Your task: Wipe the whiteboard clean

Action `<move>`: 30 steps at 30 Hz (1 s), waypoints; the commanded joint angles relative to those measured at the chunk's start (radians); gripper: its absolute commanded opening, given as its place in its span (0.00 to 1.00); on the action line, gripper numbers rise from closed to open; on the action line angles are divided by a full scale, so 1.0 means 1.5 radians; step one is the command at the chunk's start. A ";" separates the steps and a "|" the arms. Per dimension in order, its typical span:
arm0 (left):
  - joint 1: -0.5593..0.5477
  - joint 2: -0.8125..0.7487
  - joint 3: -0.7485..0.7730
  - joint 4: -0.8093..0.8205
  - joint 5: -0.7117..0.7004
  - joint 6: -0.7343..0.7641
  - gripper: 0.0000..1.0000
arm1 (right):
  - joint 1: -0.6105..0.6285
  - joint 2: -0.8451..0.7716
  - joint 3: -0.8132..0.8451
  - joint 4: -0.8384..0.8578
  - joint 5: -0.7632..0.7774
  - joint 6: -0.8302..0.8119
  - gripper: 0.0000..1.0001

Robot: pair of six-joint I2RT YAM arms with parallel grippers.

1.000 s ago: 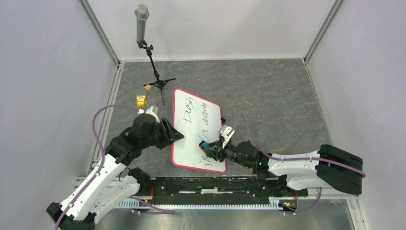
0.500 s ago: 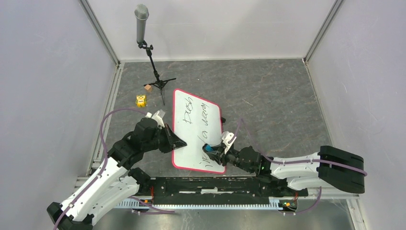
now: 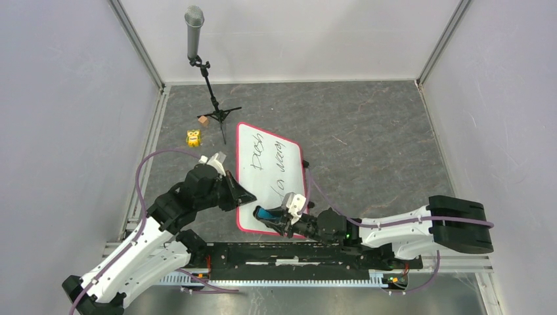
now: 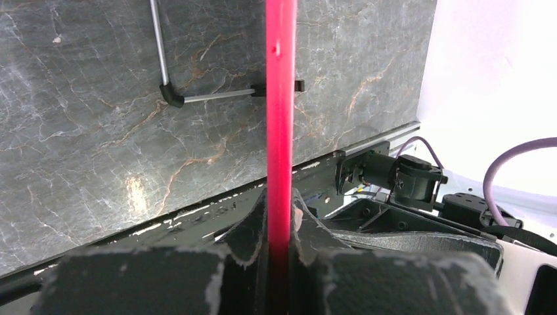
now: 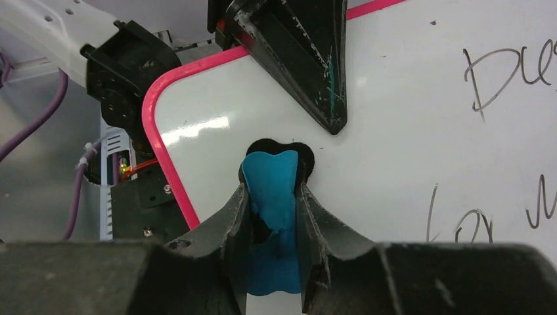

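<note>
The whiteboard [image 3: 272, 177] stands tilted on its legs above the grey table, left of centre, its near end just beside the rail that carries the arm bases. Black handwriting [image 5: 499, 72] covers the far and middle parts. The near-left corner, where I'm working now, looks clean.

The left gripper [image 3: 240, 191] is clamped on the board's left edge. In the left wrist view the pink rim [image 4: 280, 98] runs straight up between the two closed fingers. I read that as an anchor, so the board can't slide while the other arm scrubs. That edge is lifted off the table.

The right gripper [image 5: 274, 197] is closed on the blue eraser [image 5: 272, 184], which sticks out ahead of the fingers and sits on the white surface near that near-left corner. Plenty of writing remains, so I'd judge the job partly done at best.

What's in my way: the left gripper's upper finger lies over the board just beyond the eraser, so a stroke straight ahead would meet it. I'd want to sweep toward the writing instead.

The microphone stand [image 3: 194, 26] has its legs just beside the board's far-left corner. A small yellow toy [image 3: 193, 138] and an orange block [image 3: 203, 120] sit left of those legs, off the board.
</note>
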 commanded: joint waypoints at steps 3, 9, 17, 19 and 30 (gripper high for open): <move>0.000 -0.005 0.003 -0.031 -0.075 -0.054 0.02 | 0.015 0.006 -0.076 0.071 -0.030 0.056 0.21; 0.000 -0.025 -0.005 -0.035 -0.085 -0.070 0.02 | 0.008 -0.046 -0.212 0.096 0.068 0.129 0.21; -0.001 -0.014 -0.010 -0.030 -0.073 -0.067 0.02 | -0.006 -0.135 -0.339 0.051 0.154 0.197 0.21; 0.000 -0.012 -0.015 -0.019 -0.070 -0.062 0.02 | -0.006 -0.134 -0.315 0.022 0.152 0.176 0.21; 0.000 -0.012 -0.032 0.017 -0.051 -0.035 0.02 | 0.014 -0.059 -0.062 0.021 -0.039 0.062 0.21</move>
